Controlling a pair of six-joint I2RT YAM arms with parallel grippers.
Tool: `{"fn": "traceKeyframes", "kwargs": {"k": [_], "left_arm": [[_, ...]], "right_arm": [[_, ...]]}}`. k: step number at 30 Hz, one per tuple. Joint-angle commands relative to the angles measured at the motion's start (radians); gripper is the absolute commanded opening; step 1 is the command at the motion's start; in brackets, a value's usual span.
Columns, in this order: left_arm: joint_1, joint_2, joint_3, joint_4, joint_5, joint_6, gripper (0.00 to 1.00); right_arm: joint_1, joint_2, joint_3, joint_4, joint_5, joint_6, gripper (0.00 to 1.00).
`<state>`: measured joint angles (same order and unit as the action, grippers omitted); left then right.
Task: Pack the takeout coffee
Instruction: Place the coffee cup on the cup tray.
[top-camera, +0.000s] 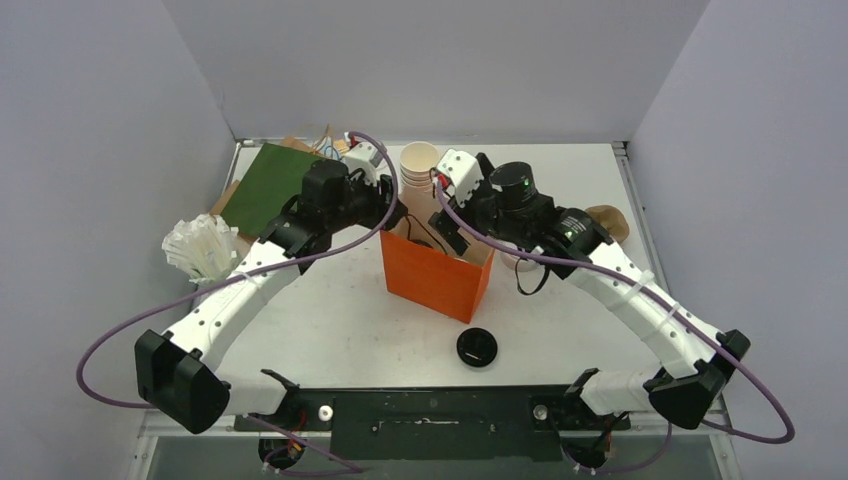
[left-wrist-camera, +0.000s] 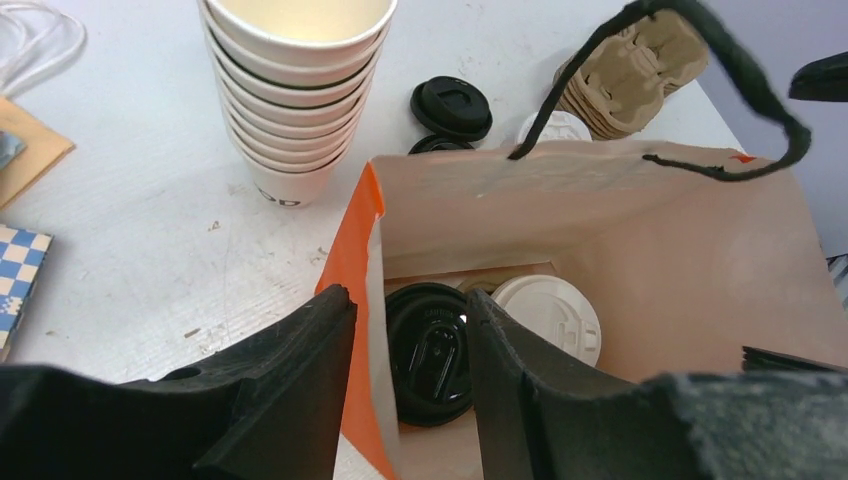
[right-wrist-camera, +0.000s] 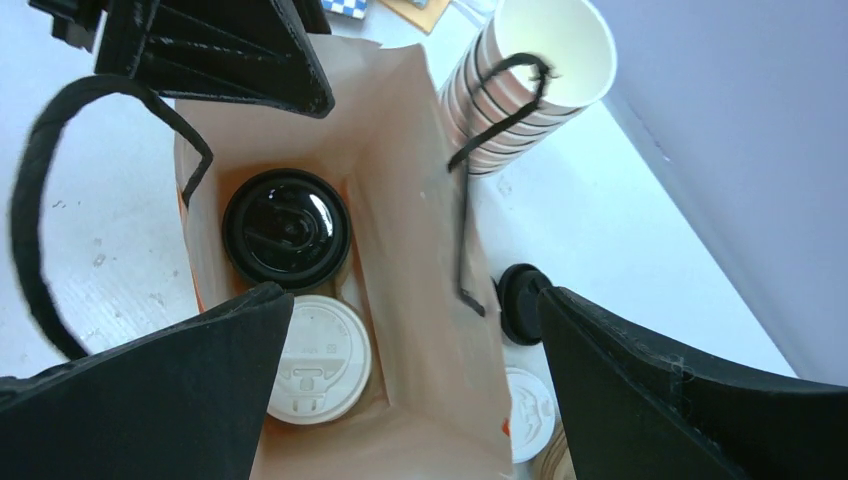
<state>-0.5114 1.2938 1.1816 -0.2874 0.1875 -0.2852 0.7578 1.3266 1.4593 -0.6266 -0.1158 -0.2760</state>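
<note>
Grey walls box in a white counter (top-camera: 330, 330). In the orange paper bag (top-camera: 435, 275) a black-lidded cup (right-wrist-camera: 287, 228) and a white-lidded cup (right-wrist-camera: 318, 357) stand side by side, upright, long axes vertical, lids up. They are probably light and easily crushed, with slick lids, so grip the sides under the rim. The left claw (left-wrist-camera: 408, 305), half open, straddles the bag's wall without pinching it. The right claw (right-wrist-camera: 415, 295) hangs spread wide above the bag mouth, empty.

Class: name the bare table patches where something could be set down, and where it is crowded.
Bare: the table between the orange bag and the left arm, left of the loose black lid. Crowded: behind the bag, around the cup stack.
</note>
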Motion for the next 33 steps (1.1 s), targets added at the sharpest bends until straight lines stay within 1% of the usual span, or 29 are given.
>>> {"fn": "traceKeyframes", "kwargs": {"k": [1,5,11,17,22,28,33], "left_arm": [[-0.053,0.028,0.094,-0.046,-0.088,0.06,0.41],[-0.087,0.049,0.118,-0.077,-0.156,0.08,0.32],[-0.115,0.071,0.159,-0.125,-0.275,0.102,0.16],[-0.118,0.078,0.17,-0.146,-0.313,0.106,0.0],[-0.097,0.068,0.171,-0.17,-0.382,0.084,0.0],[-0.006,0.067,0.175,-0.198,-0.382,0.004,0.0],[0.034,0.044,0.149,-0.189,-0.421,-0.044,0.0]], "right_arm": [[-0.006,-0.077,-0.033,0.112,0.064,0.027,0.99],[-0.006,-0.104,-0.036,0.131,0.112,0.052,0.97],[-0.006,-0.155,-0.059,0.138,0.223,0.12,0.97],[-0.006,-0.234,-0.122,0.164,0.385,0.19,0.99],[-0.006,-0.264,-0.156,0.156,0.439,0.21,1.0],[-0.021,-0.261,-0.175,0.141,0.515,0.235,1.0],[-0.089,-0.252,-0.174,0.135,0.476,0.275,1.0]]}}
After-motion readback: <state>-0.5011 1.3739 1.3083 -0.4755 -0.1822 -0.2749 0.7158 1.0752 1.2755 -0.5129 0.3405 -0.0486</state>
